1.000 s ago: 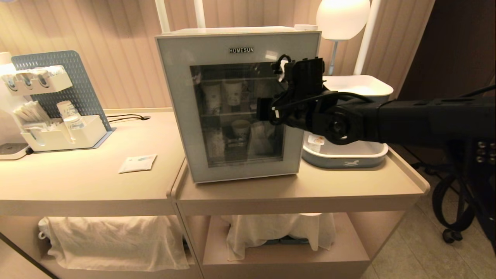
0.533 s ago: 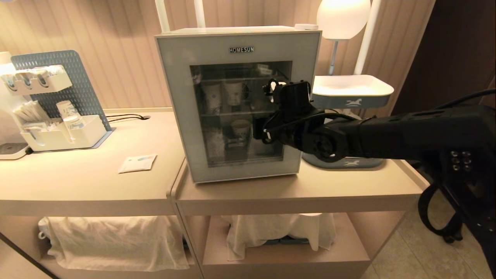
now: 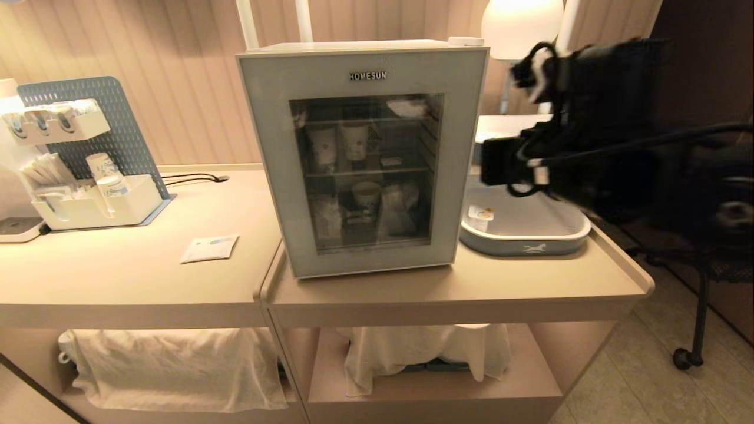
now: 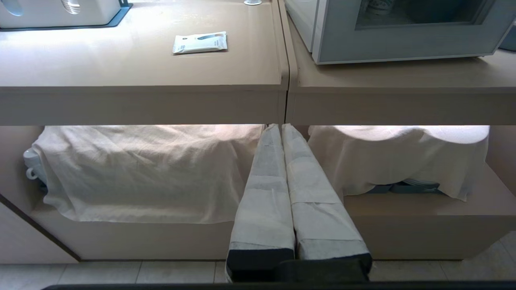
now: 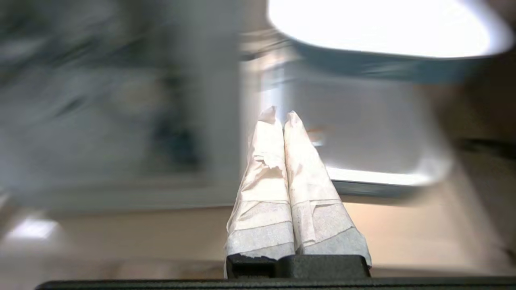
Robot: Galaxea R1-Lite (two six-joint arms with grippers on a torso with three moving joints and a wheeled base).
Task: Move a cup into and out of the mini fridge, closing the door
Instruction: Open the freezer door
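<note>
The door (image 3: 362,159) sits flush on the mini fridge (image 3: 365,47), barring its shelves. To its right the tray (image 3: 524,238) fills the counter — open tabletop lies before both, and left around the packet (image 3: 209,248).

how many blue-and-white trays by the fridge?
2, right of the mini fridge: lower tray on the counter, upper tray above it, mostly hidden behind the right arm.

It looked like a hotel room's refreshment corner: a beige counter (image 3: 147,282) carried a glass-fronted mini fridge (image 3: 362,159), a rack of paper cups and sachets (image 3: 88,188) and stacked serving trays (image 3: 524,235), before panelled walls and a globe lamp (image 3: 521,23).
</note>
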